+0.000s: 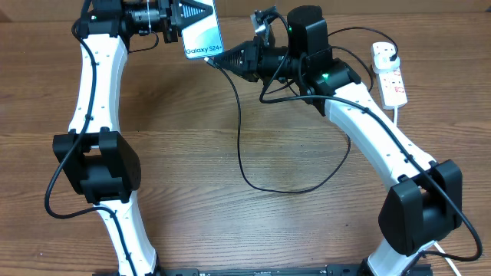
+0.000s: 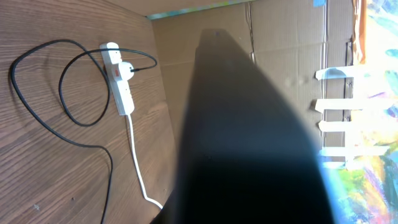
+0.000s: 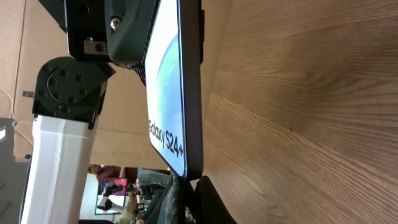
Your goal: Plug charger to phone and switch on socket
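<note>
The phone [image 1: 203, 37] is held up at the table's far side, screen reading "Galaxy S24+", with my left gripper [image 1: 192, 17] shut on its top end. My right gripper [image 1: 223, 60] is shut on the charger's connector tip, pressed against the phone's bottom edge [image 3: 194, 169]. The right wrist view shows the phone [image 3: 180, 81] edge-on, its lower end meeting my dark fingers [image 3: 208, 199]. From there the black charger cable [image 1: 239, 146] loops across the table to a white plug [image 1: 389, 55] in the white socket [image 1: 389, 75]. A dark blurred shape [image 2: 249, 143] fills the left wrist view.
The socket strip [image 2: 118, 81] with its red marking lies near the table's far right edge, its white lead [image 2: 138, 168] trailing off. Loops of black cable [image 2: 81, 118] lie on the wood. A cardboard wall [image 2: 286, 56] stands behind the table.
</note>
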Available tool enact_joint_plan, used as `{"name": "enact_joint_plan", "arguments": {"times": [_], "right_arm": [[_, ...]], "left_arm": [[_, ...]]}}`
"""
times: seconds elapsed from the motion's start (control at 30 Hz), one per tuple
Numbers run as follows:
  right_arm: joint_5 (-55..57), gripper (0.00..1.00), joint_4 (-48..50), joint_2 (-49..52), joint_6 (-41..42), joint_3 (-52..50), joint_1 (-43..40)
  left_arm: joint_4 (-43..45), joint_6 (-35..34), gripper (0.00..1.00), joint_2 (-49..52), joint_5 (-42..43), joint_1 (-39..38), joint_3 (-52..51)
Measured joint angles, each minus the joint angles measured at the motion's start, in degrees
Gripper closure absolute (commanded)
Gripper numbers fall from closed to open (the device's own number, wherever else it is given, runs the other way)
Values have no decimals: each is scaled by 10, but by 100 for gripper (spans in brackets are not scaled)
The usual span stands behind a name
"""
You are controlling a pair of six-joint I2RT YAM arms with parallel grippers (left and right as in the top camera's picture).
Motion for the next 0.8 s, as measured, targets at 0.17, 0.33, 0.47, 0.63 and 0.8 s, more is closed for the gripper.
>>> {"name": "enact_joint_plan", "arguments": {"times": [0.17, 0.33, 0.47, 0.63, 0.8], "right_arm": [[8, 96, -17, 0, -10, 0, -2], [32, 96, -56, 1, -32, 0, -15], [56, 96, -125, 1, -70, 0, -18], [129, 87, -224, 3, -144, 0, -8], [172, 82, -256, 21, -207, 0, 12]], "left_arm": [[-3, -7, 96, 0, -8, -1, 0], [-7, -20, 96, 0, -6, -4, 0], [-7, -26, 95, 0, -6, -5, 0], [-7, -28, 96, 0, -27, -3, 0], [-7, -28, 96, 0, -49, 11, 0]]}}
